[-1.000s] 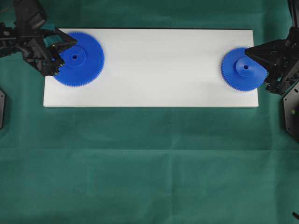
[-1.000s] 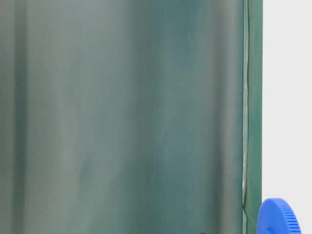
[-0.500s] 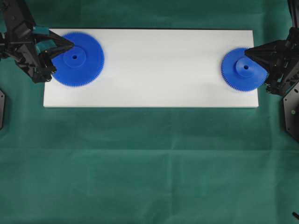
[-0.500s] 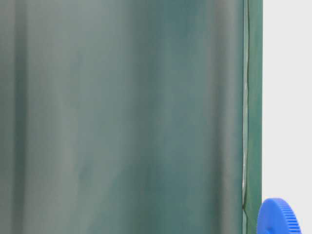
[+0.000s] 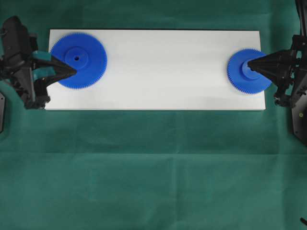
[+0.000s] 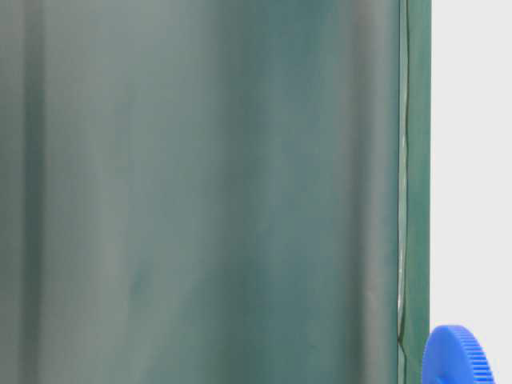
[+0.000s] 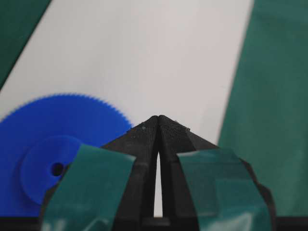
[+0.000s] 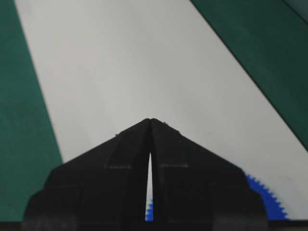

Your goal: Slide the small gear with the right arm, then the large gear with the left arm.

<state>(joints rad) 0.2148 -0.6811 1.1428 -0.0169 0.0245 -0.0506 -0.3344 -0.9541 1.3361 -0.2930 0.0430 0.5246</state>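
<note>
A: Changes? 
B: Left gripper [image 5: 74, 73] still hovers over the large gear [image 5: 79, 60], fingers pressed together, empty. Right gripper [image 5: 249, 66], clenched, tip now over the small gear [image 5: 249, 71] hub.
A: Room? 
B: Bare white board [image 5: 163, 67] ahead of both tips.

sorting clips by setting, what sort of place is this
Most likely a lab tabletop set up for robot manipulation trials. A plain white board lies on a green cloth, with only two blue plastic gears on it and a black robot gripper at each end.
</note>
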